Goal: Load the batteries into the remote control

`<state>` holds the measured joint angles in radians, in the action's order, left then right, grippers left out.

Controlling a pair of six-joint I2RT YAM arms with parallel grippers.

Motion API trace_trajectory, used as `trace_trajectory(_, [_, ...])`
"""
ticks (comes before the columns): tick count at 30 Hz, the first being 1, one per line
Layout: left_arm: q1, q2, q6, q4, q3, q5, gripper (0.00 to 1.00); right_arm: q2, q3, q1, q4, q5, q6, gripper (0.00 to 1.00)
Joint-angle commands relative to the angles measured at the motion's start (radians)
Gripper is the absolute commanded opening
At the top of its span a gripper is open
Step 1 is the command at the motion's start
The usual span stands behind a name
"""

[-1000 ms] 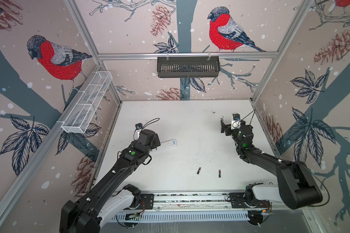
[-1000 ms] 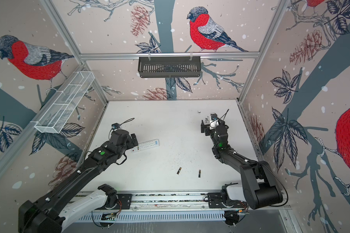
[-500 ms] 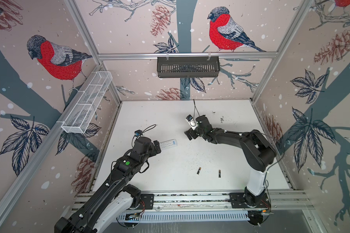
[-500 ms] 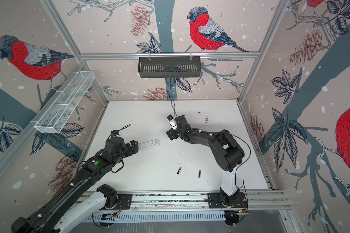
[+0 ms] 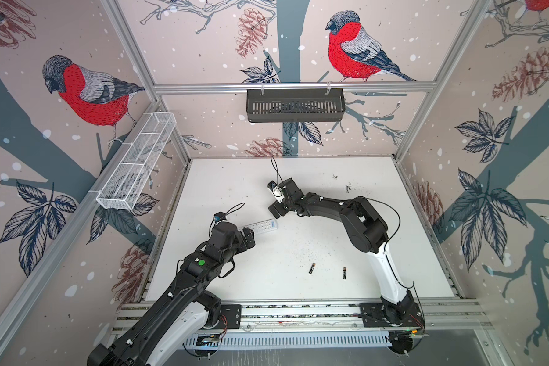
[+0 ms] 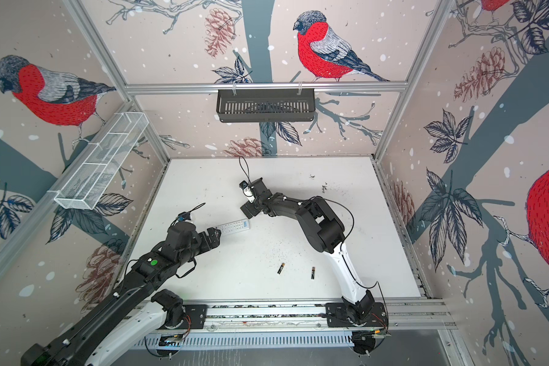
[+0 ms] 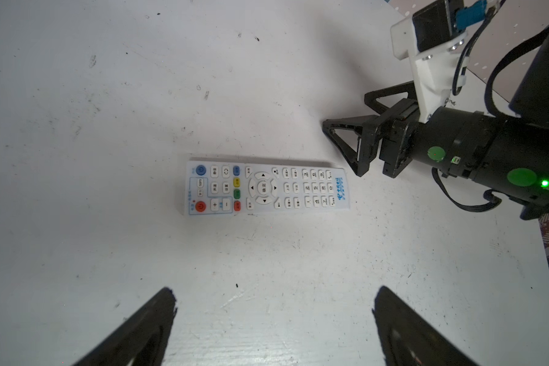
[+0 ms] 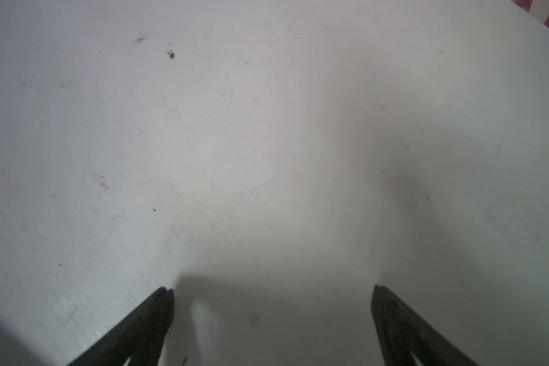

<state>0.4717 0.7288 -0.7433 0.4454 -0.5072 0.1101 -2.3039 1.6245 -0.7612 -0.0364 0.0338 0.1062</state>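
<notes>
The white remote control (image 5: pixel 260 226) (image 6: pixel 233 227) lies buttons up, left of the table's middle; the left wrist view shows its coloured buttons and blue logo (image 7: pixel 267 188). Two black batteries with gold ends (image 5: pixel 312 268) (image 5: pixel 344 272) (image 6: pixel 280 268) (image 6: pixel 313 273) lie apart near the front edge. My left gripper (image 5: pixel 249 237) (image 6: pixel 214 239) (image 7: pixel 273 294) hangs open and empty just short of the remote's near-left end. My right gripper (image 5: pixel 274 210) (image 6: pixel 247 210) (image 8: pixel 271 290) is open and empty over bare table just beyond the logo end; its fingers (image 7: pixel 366 142) show in the left wrist view.
A black slatted basket (image 5: pixel 295 106) hangs on the back wall. On the left wall sits a white mesh tray (image 5: pixel 137 164). Dark specks dot the table (image 5: pixel 298 253). The right arm's elbow (image 5: pixel 365 228) rises right of the middle.
The right arm has swung from the table's right side across to the remote's logo end. The left gripper has drawn back a little. Both stayed open.
</notes>
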Motion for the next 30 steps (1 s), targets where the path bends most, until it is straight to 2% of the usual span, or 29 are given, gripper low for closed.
trace_trajectory(1, [0.001, 0.005, -0.004, -0.039, -0.004, -0.006, 0.98, -0.009, -0.012, -0.028, -0.152, 0.015, 0.088, 1.00])
trace_trajectory(7, [0.000, 0.009, 0.004, -0.031, -0.017, 0.012, 0.97, 0.119, -0.207, -0.093, -0.130, 0.008, 0.125, 1.00])
trace_trajectory(13, [0.000, 0.008, 0.010, -0.027, -0.023, 0.026, 0.98, 0.278, -0.392, -0.104, -0.069, -0.063, 0.027, 0.99])
trace_trajectory(20, [-0.002, 0.021, 0.027, -0.024, -0.040, 0.032, 0.98, 0.470, -0.572, -0.174, -0.028, -0.003, -0.011, 0.99])
trace_trajectory(24, [-0.001, 0.028, 0.036, -0.011, -0.059, 0.052, 0.98, 0.483, -0.597, -0.239, -0.040, -0.012, -0.006, 0.99])
trace_trajectory(30, [-0.003, 0.026, 0.039, -0.003, -0.067, 0.053, 0.97, 0.399, -0.545, -0.255, -0.039, -0.025, -0.021, 0.99])
